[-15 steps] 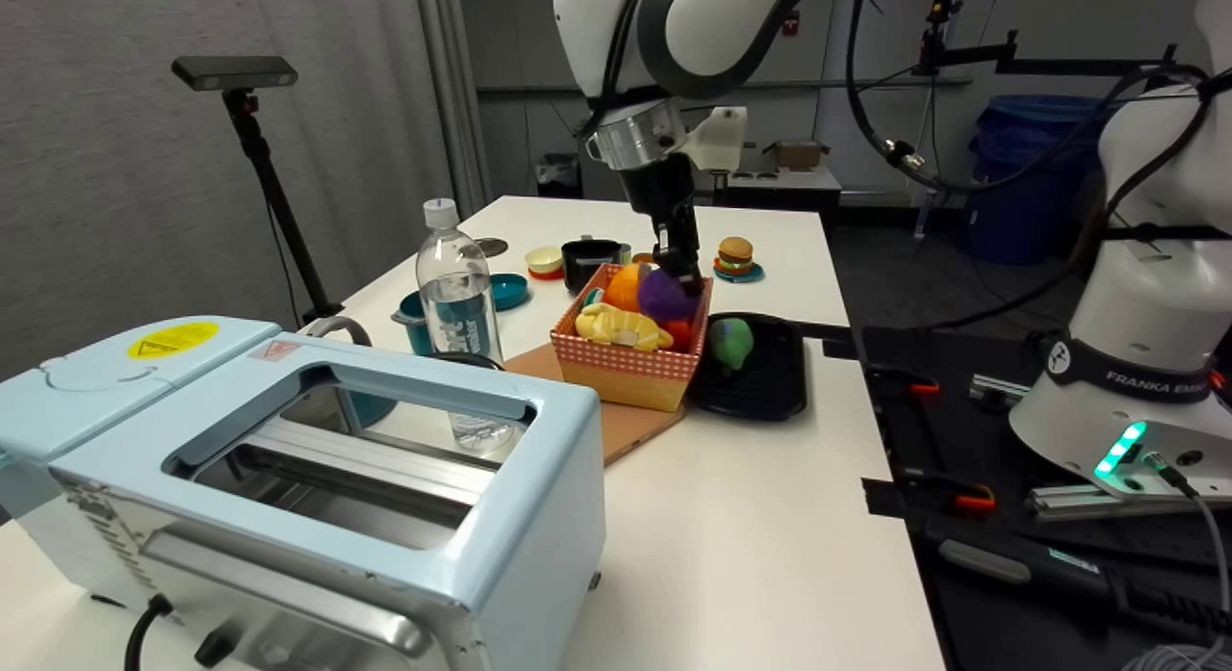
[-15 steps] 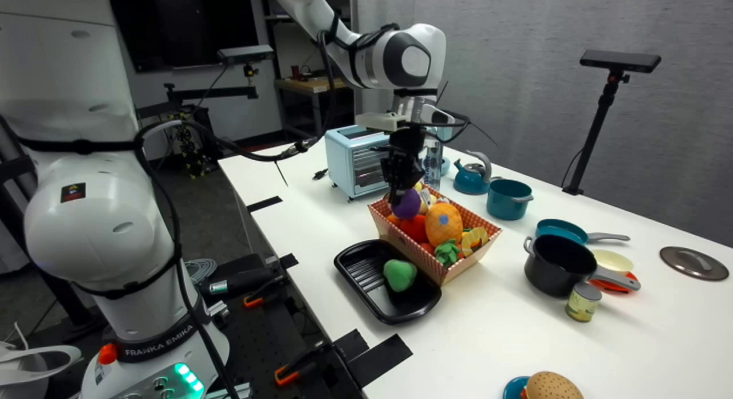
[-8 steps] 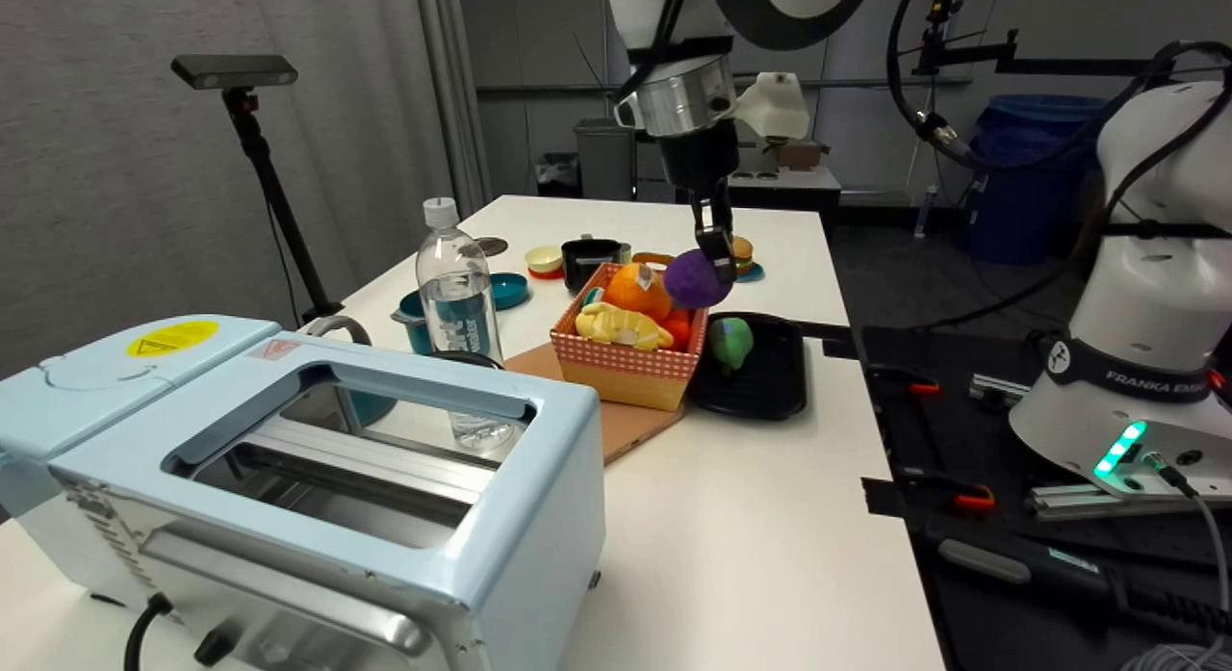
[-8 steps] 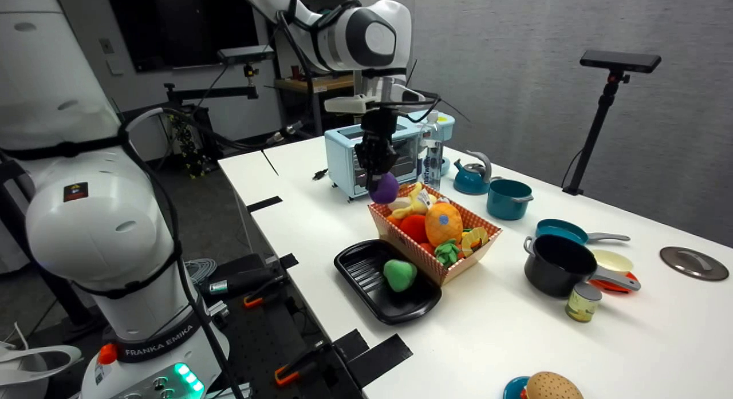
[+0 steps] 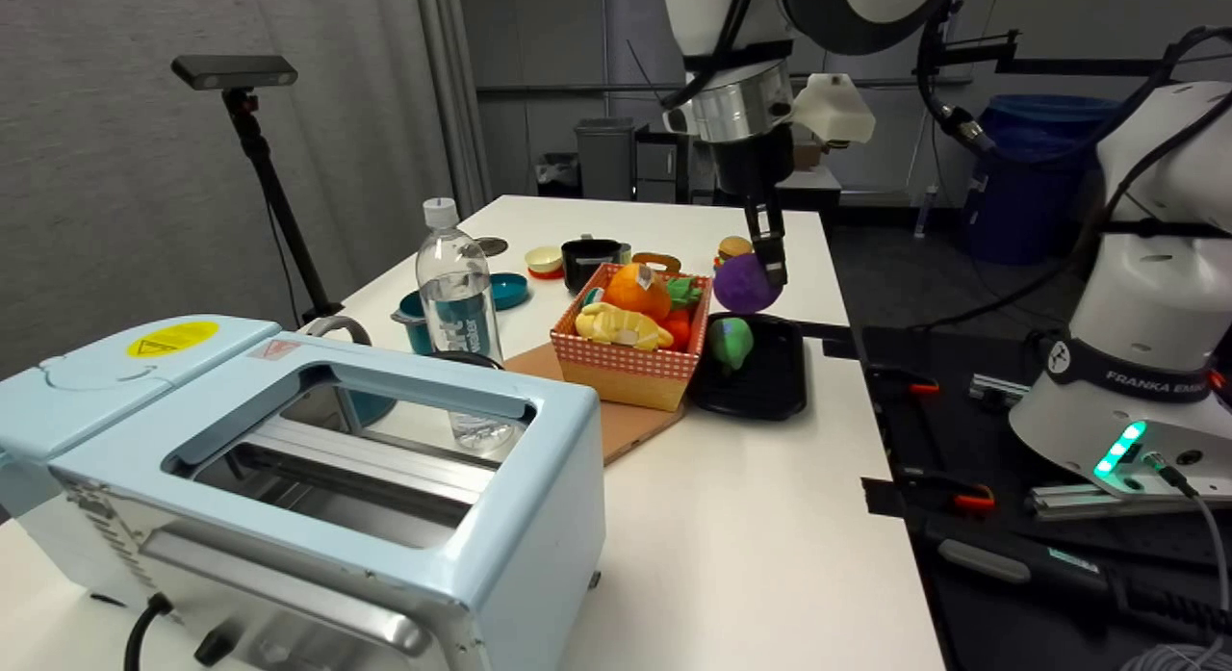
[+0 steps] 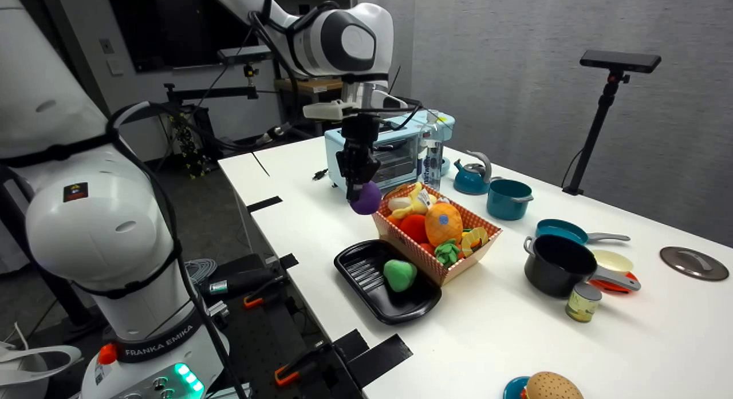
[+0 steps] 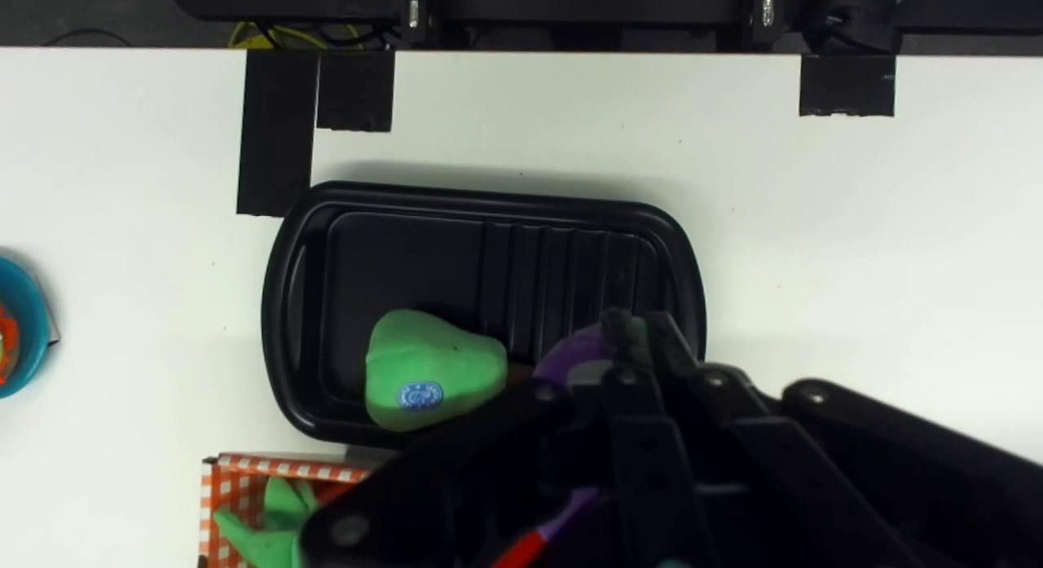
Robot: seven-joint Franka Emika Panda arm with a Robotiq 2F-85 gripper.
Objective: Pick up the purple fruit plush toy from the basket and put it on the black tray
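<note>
The purple fruit plush toy (image 5: 746, 285) hangs in the air from my gripper (image 5: 773, 270), outside the basket (image 5: 630, 360). In an exterior view the toy (image 6: 366, 199) is level with the basket's rim (image 6: 404, 241), higher than the black tray (image 6: 355, 268). In the wrist view my gripper (image 7: 644, 340) is shut on a small green bit at the toy's edge. The fingers hide most of the purple toy (image 7: 573, 352) there; it overlaps the ridged end of the black tray (image 7: 399, 254). A green toy (image 7: 432, 372) lies in the tray.
The basket holds yellow, orange and red toys, including an orange toy (image 6: 444, 224). The pale blue toaster-like appliance (image 5: 539, 430) and a water bottle (image 5: 462, 305) stand nearby. A black pot (image 6: 558, 267), teal pots and a toy burger (image 6: 552, 386) are on the table.
My gripper has lifted the purple toy out of the basket and carried it sideways past the basket's rim, toward the tray side. The basket, tray and green toy have not moved.
</note>
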